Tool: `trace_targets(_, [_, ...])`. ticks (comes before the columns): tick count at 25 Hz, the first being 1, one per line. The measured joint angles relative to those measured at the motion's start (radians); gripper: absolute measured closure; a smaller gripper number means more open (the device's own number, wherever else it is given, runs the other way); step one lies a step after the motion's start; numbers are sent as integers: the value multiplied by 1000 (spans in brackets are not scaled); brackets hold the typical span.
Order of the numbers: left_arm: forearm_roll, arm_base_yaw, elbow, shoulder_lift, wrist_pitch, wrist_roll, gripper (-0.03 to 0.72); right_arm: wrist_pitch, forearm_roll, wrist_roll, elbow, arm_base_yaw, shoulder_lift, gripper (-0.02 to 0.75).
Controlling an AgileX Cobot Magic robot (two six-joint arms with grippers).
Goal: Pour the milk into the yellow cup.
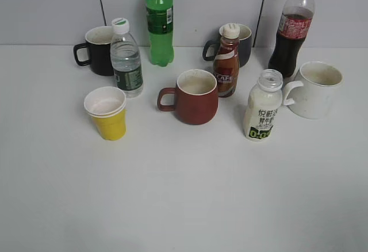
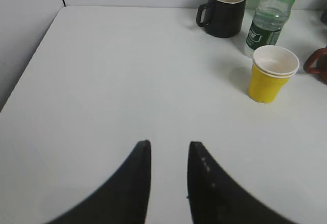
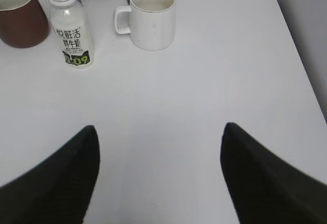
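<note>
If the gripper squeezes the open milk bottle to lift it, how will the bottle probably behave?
The milk bottle looks like thin clear plastic, so it may dent under a firm squeeze. It is nearly full and has no cap, so milk could spill if squeezed or tilted. Being tall and narrow, it might tip if pushed.

White table (image 1: 184, 206) against a grey panelled wall (image 1: 52, 4) — dark seams, seemingly soft, even light.

Lab-like test bench, bare white table (image 1: 184, 206); grey panelled wall (image 1: 52, 4) (plain, seamed)
</note>
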Motion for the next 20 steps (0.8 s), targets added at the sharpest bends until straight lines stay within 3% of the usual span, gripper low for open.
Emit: trace_targets(20, [0,0,0,0,0,0,498,0,0,0,0,0,0,185])
